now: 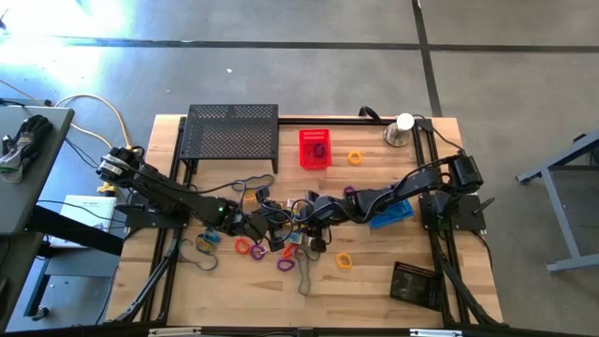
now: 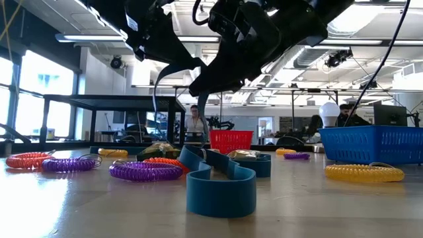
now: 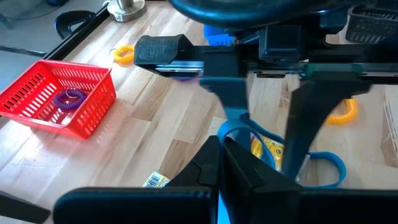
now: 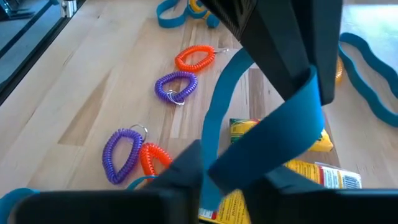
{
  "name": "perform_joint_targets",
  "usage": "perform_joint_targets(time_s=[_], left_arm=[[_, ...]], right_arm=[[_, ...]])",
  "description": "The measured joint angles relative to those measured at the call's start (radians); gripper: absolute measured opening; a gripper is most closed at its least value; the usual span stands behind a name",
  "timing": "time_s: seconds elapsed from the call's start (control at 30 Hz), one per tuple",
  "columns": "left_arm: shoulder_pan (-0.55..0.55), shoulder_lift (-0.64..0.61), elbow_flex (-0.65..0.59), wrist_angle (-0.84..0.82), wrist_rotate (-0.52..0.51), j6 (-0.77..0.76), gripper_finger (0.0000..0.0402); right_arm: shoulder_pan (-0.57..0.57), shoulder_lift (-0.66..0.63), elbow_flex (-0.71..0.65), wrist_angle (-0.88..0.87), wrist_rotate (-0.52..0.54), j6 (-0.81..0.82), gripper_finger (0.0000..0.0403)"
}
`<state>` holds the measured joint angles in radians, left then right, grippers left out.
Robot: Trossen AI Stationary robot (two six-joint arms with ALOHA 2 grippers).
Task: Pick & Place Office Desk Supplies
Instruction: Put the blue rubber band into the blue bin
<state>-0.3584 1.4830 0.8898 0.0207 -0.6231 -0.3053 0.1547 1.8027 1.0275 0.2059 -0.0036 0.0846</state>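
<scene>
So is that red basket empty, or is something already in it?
Not empty: the red basket holds one purple coil loop, lying on its floor, as the left wrist and high views show.

You cannot read any text, brand, number or sign in these pictures. The small yellow-and-white boxes (image 4: pixel 311 163) near the middle of the table (image 1: pixel 374 281) carry dark printing on their white parts, and in the right wrist view you see it only as fine lines, too small to make out a word. One more such box (image 3: pixel 155 181) in the left wrist view shows marks that you also cannot read. The paper sheet (image 1: pixel 84 208) beyond the table's left edge has print, but it is not legible.
</scene>
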Motion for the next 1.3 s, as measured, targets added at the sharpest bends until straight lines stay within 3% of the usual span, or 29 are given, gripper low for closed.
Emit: perform_joint_targets(time_s=[0.07,0.13,0.33,0.6,0.73,0.8,1.03,1.3], left_arm=[[0.000,0.000,0.000,0.000,0.000,0.003,0.0001],[0.000,0.000,0.000,0.000,0.000,0.003,0.0001],[0.003,0.000,0.000,0.000,0.000,0.033,0.0026],[0.002,0.000,0.000,0.012,0.003,0.070,0.0106],[0.002,0.000,0.000,0.012,0.003,0.070,0.0140],[0.001,0.000,0.000,0.009,0.003,0.064,0.0150],[-0.031,0.000,-0.002,0.001,0.003,0.066,0.0157],[-0.065,0.000,-0.002,0.001,0.002,0.069,0.0157]], right_arm=[[0.000,0.000,0.000,0.000,0.000,-0.009,0.0022],[0.000,0.000,0.000,0.000,0.000,-0.011,0.0009],[0.000,0.000,0.000,0.000,0.000,-0.013,0.0003],[0.000,0.000,0.000,-0.005,0.006,-0.022,0.0003],[0.004,-0.003,0.000,-0.041,0.058,-0.031,0.0003],[0.017,-0.023,0.000,-0.086,0.121,-0.051,0.0003],[0.173,-0.195,0.000,-0.297,0.522,-0.131,0.0003],[0.363,-0.406,0.000,-0.609,0.721,0.130,0.0003]])
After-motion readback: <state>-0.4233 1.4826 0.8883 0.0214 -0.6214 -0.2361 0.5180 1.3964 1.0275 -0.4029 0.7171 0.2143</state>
